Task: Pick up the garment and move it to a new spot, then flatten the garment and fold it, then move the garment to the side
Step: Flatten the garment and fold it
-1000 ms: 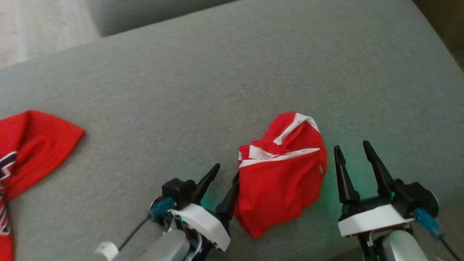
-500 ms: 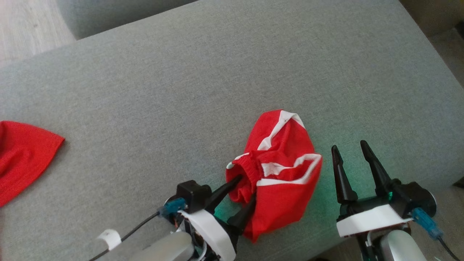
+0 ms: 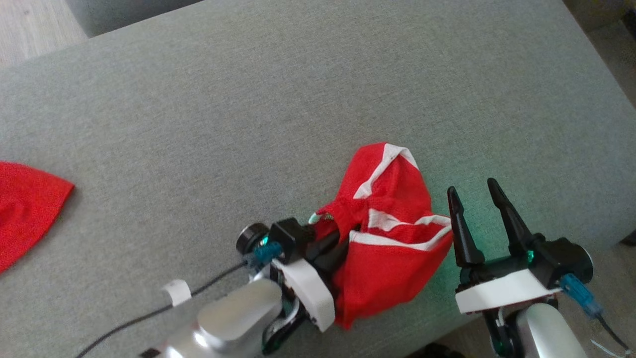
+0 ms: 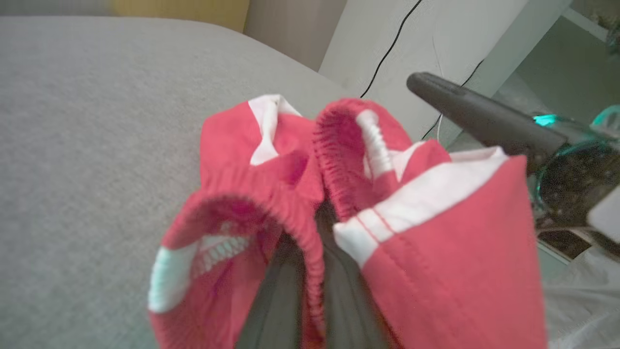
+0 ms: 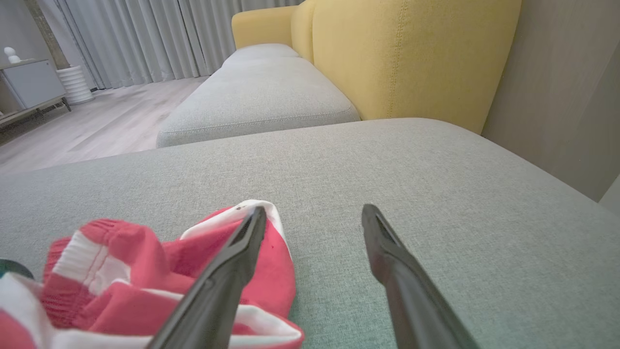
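- Spreading across most of the head view, the grey sofa cushion (image 3: 248,99) is a broad, flat pad of coarse woven fabric with a softly rounded edge.
- At 12 o'clock in the right wrist view stands a mustard-yellow backrest (image 5: 411,53) with stitched seams. Pale wooden floor (image 5: 97,126) and grey pleated curtains (image 5: 145,39) lie toward 10 o'clock.
- The garment (image 3: 392,248) is a crumpled red knit piece with white bands and a ribbed elastic waistband. It is bunched in a heap at 5 o'clock on the cushion, near the front edge.
- A second red cloth (image 3: 25,209) lies flat at 9 o'clock, cut off by the picture's edge and well apart from the garment.
- The left gripper (image 3: 332,246) reaches in from 7 o'clock on a slanting silver forearm with a white wrist collar. Its jaws are pressed together on the gathered waistband at the garment's 9 o'clock side, and the left wrist view shows the elastic hem pinched between the two dark fingers.
- The right gripper (image 3: 472,188) sits at the garment's 3 o'clock, just beside it, with its long tapered fingers pointing to 12 o'clock. Its jaws are spread wide with nothing between them. Whether the inner finger touches the cloth cannot be told.
- A thin black cable (image 3: 218,278) with a white tag (image 3: 177,292) trails from the left wrist toward 8 o'clock.
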